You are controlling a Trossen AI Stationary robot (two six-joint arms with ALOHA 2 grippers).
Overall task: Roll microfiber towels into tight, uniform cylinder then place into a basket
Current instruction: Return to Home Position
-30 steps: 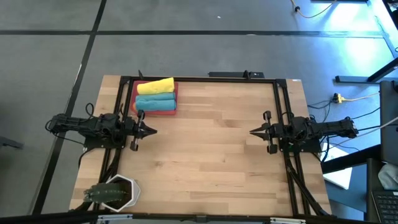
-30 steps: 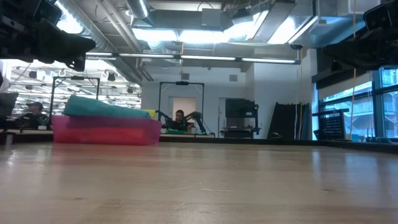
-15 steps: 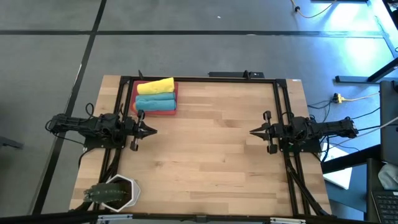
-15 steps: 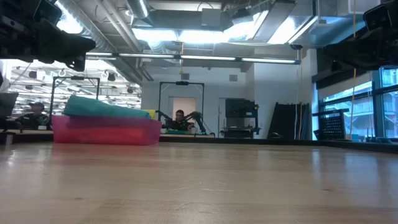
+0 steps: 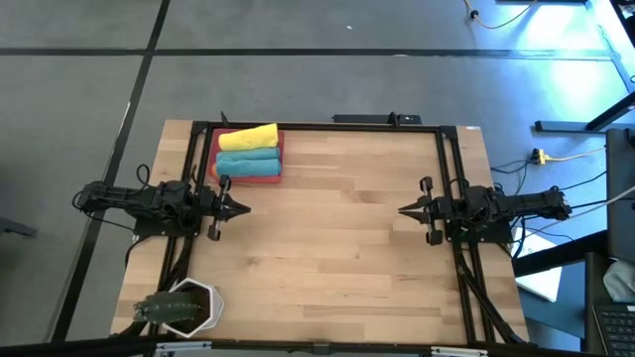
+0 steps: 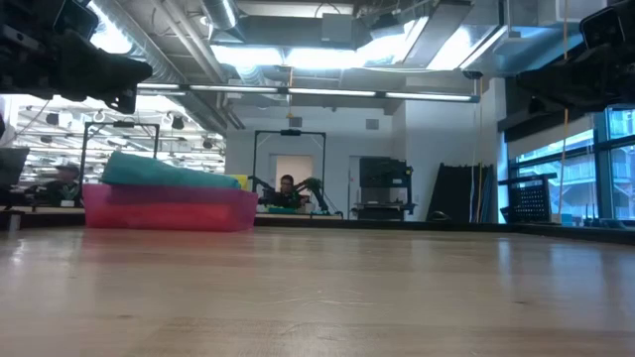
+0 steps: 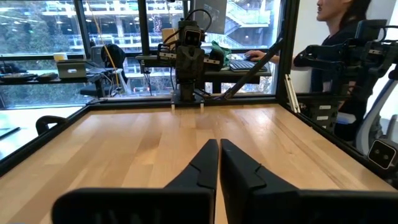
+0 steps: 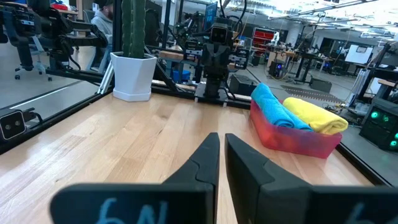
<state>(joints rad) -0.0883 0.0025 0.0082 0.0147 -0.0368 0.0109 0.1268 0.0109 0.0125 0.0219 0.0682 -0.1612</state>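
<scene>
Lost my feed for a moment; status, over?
Left gripper, right gripper shut, empty, far apart. Yellow towel, teal towel rolled in basket. Plant pot well apart.

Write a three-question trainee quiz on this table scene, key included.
1. True or false: the yellow towel lies rolled in the red basket.
2. What lies right beside the yellow towel in the basket? A) a teal towel B) a green bottle C) nothing
3. Fill in: the left tool and right tool are both ___, holding nothing.
Key: 1 true; 2 A; 3 shut.
</scene>
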